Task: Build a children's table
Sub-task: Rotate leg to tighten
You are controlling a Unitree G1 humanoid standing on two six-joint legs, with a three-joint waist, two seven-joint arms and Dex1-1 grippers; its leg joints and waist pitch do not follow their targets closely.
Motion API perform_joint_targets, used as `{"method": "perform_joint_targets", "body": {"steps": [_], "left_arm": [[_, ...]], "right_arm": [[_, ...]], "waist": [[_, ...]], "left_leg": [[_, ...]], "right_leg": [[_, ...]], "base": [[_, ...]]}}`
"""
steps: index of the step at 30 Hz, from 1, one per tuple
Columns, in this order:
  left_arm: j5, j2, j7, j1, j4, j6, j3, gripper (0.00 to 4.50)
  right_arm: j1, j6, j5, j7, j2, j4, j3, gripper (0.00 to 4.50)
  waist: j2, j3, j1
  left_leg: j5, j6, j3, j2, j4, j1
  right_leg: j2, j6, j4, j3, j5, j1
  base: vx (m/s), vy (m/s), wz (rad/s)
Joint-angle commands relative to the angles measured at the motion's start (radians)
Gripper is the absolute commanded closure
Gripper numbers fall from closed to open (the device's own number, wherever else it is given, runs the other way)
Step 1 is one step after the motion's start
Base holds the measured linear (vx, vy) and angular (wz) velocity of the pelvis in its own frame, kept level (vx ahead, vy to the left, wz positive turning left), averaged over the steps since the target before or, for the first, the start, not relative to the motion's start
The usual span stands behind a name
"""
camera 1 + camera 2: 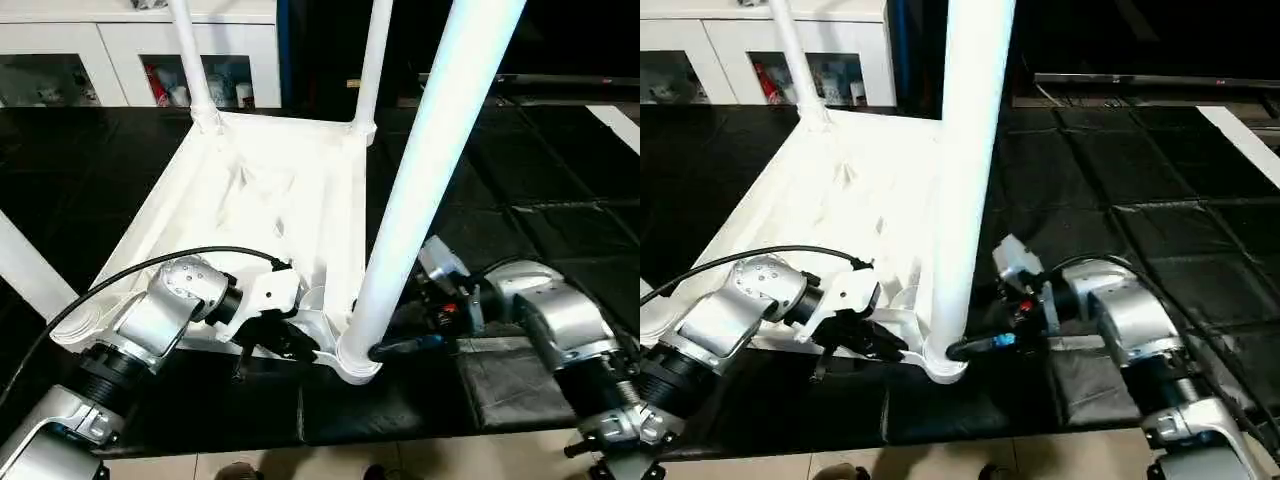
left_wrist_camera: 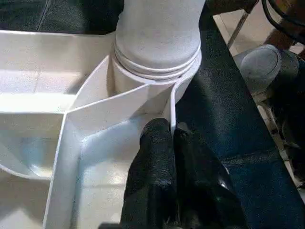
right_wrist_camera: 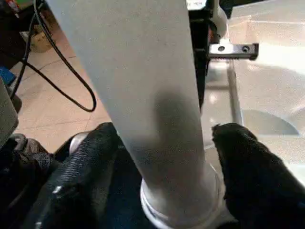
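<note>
— How is the left side arranged?
— The left arm is bent inward across the black mat [image 1: 520,220]. Its left tool [image 2: 170,138] is pinched narrowly on the thin rim of the table top [image 1: 250,190], just beside the near right corner socket [image 1: 358,365]. The top is laid upside down, ribbed underside up.

— And the legs?
— Two far legs [image 1: 190,60] are seen upright in the far corners. The near leg [image 1: 430,170] is stood upright in the near right socket.

— The right side?
— The right arm is reached in from the right. The right tool [image 3: 162,157] is about half open, one finger [image 3: 81,171] on each side of the near leg's base; contact cannot be told.
</note>
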Motion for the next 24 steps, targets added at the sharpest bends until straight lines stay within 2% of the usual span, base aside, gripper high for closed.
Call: {"method": "perform_joint_targets", "body": {"steps": [1, 6, 12, 15, 17, 19, 21, 22, 23, 24], "left_arm": [[0.000, -0.013, -0.049, -0.008, -0.021, -0.012, -0.042, 4.50], [-0.001, -0.010, -0.047, -0.008, -0.017, -0.014, -0.044, 4.50], [-0.005, -0.014, -0.028, -0.005, -0.010, 0.004, -0.036, 4.50], [-0.010, -0.030, 0.006, -0.004, -0.007, 0.043, -0.022, 4.50], [-0.033, -0.069, 0.072, -0.005, -0.003, 0.108, 0.016, 4.50], [-0.043, -0.085, 0.097, -0.006, -0.002, 0.128, 0.031, 4.50], [-0.050, -0.114, 0.155, -0.010, 0.003, 0.172, 0.058, 4.50], [-0.047, -0.127, 0.182, -0.013, 0.006, 0.183, 0.067, 4.50], [-0.042, -0.145, 0.220, -0.018, 0.012, 0.201, 0.078, 4.50], [-0.040, -0.153, 0.234, -0.020, 0.014, 0.208, 0.083, 4.50]], "right_arm": [[-0.009, 0.003, 0.012, 0.016, 0.001, -0.002, 0.013, 1.36], [-0.006, 0.015, 0.021, 0.028, 0.002, -0.003, 0.023, 1.91], [0.009, 0.033, 0.028, 0.029, 0.004, -0.019, 0.021, 2.28], [0.025, 0.049, 0.038, -0.004, 0.017, -0.036, 0.009, 2.34], [0.037, 0.055, 0.019, -0.113, 0.048, -0.032, -0.014, 2.35], [0.040, 0.050, 0.003, -0.166, 0.064, -0.026, -0.022, 2.38], [0.045, 0.056, -0.022, -0.271, 0.102, -0.024, -0.038, 2.43], [0.047, 0.065, -0.029, -0.315, 0.120, -0.026, -0.046, 2.46], [0.046, 0.080, -0.035, -0.368, 0.145, -0.028, -0.055, 2.48], [0.045, 0.084, -0.037, -0.388, 0.155, -0.028, -0.058, 2.50]], "waist": [[-0.009, -0.072, -0.004], [-0.008, -0.072, -0.004], [-0.008, -0.071, -0.003], [-0.007, -0.069, -0.003], [-0.007, -0.066, -0.003], [-0.008, -0.061, -0.007], [-0.011, -0.055, -0.015], [-0.012, -0.055, -0.017], [-0.014, -0.052, -0.024], [-0.014, -0.052, -0.032]], "left_leg": [[-0.170, 0.078, 0.014, 0.004, -0.058, 0.003], [-0.167, 0.079, 0.014, 0.004, -0.058, 0.002], [-0.165, 0.078, 0.015, 0.003, -0.057, 0.003], [-0.178, 0.071, 0.015, 0.002, -0.058, 0.001], [-0.192, 0.064, 0.015, 0.002, -0.059, 0.004], [-0.223, 0.051, 0.013, -0.001, -0.061, 0.002], [-0.272, 0.030, 0.009, -0.007, -0.063, 0.002], [-0.276, 0.027, 0.007, -0.010, -0.063, 0.002], [-0.285, 0.021, 0.001, -0.013, -0.065, -0.004], [-0.287, 0.020, -0.002, -0.017, -0.064, -0.005]], "right_leg": [[-0.033, -0.217, -0.049, 0.036, -0.278, 0.061], [-0.033, -0.225, -0.046, 0.039, -0.260, 0.063], [-0.032, -0.229, -0.044, 0.041, -0.251, 0.062], [-0.033, -0.222, -0.047, 0.041, -0.276, 0.063], [-0.033, -0.214, -0.052, 0.042, -0.305, 0.060], [-0.033, -0.192, -0.058, 0.041, -0.375, 0.058], [-0.034, -0.136, -0.072, 0.037, -0.521, 0.055], [-0.036, -0.119, -0.077, 0.036, -0.557, 0.055], [-0.037, -0.083, -0.084, 0.031, -0.622, 0.059], [-0.038, -0.059, -0.092, 0.028, -0.656, 0.056]], "base": [[0.000, 0.000, 0.00], [0.000, 0.000, 0.00], [0.000, 0.000, 0.00], [0.000, 0.000, 0.00], [0.000, 0.000, 0.00], [0.000, 0.000, 0.00], [-0.029, -0.003, -0.03], [-0.057, -0.005, -0.05], [-0.054, 0.000, -0.08], [0.000, 0.000, 0.00]]}}
